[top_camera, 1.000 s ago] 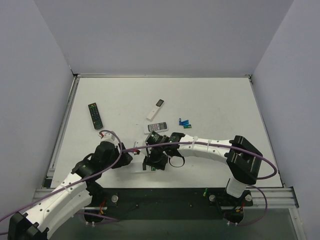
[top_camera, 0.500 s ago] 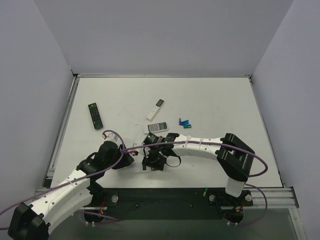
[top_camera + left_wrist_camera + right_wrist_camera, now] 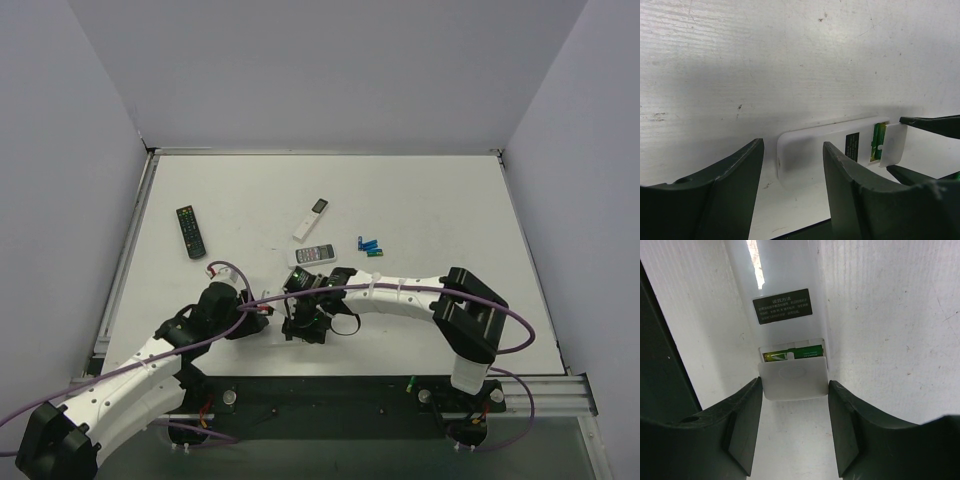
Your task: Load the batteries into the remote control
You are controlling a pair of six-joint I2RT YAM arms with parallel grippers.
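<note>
Currently the remote control [image 3: 785, 285] lies back-up on the white table [image 3: 450, 200], close to its near edge and a little left of centre, between the tips of the two arms. Its battery bay is partly uncovered, and one green battery [image 3: 792, 355] shows inside, lying crosswise. The right gripper [image 3: 795, 385] clasps the bay cover [image 3: 794, 376], with a finger touching each side edge. The left gripper [image 3: 793, 145] sits at the remote's opposite, rounded end and is released. Its jaws stand apart, and bare table shows between one finger and the casing. The other finger hides part of the casing, so I cannot tell whether it touches. A few loose batteries [image 3: 370, 246], blue and green, lie together farther back and to the right, well apart from the remote control.
</note>
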